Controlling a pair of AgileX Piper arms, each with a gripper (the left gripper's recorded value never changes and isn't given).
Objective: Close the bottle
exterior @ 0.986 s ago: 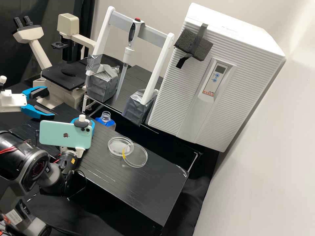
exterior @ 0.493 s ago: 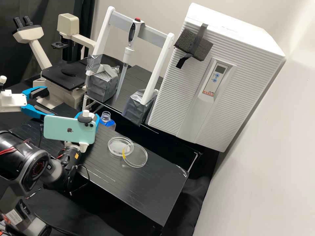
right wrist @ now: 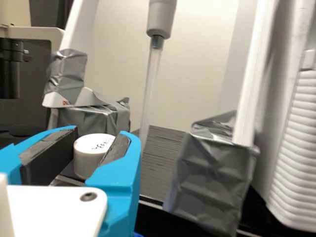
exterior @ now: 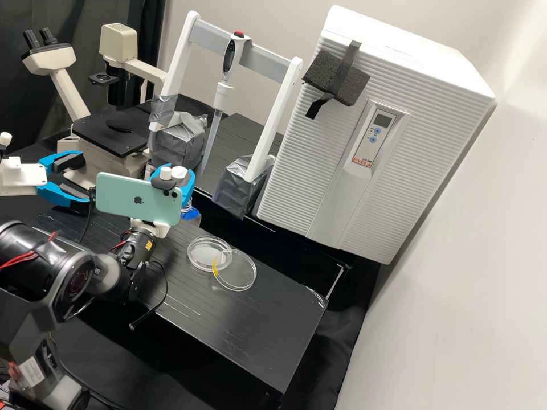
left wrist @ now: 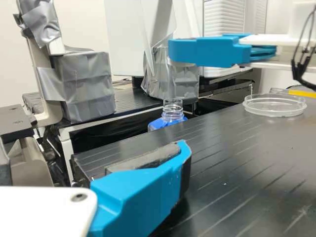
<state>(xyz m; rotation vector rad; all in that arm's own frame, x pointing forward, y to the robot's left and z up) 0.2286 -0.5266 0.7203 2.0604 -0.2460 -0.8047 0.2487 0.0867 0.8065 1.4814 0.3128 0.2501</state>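
The black ribbed table [exterior: 256, 319] stands against a pale wall, with dark cloth hanging around its near side. Well to the side of the right tool [exterior: 174, 176] rises a tall white ribbed cabinet [exterior: 399, 171]. Beyond this tool, a pipette [exterior: 225, 85] hangs from a white stand [exterior: 273, 114] whose feet are wrapped in grey tape. A microscope [exterior: 108, 114] sits past the left tool [exterior: 84, 179]. Two clear petri dishes [exterior: 222, 262] lie overlapping on the table, near the right tool and on the side toward the cabinet. The right tool pinches a white cap [right wrist: 94, 148] between its blue fingers [right wrist: 118, 163]. The open bottle [left wrist: 173, 116] stands just below those fingertips, and the left wrist view shows a clear gap between its mouth and the finger above it. The left tool is spread wide with nothing between its fingers, well apart from the bottle. A mint phone [exterior: 137, 199] mounted on the right arm covers most of the bottle in the high view, leaving a bit of its blue lower part visible. In the left wrist view the table's far edge cuts off the bottle's base, and the cap is hidden behind the right tool's finger. I cannot tell whether the blue in the bottle is liquid or a label.
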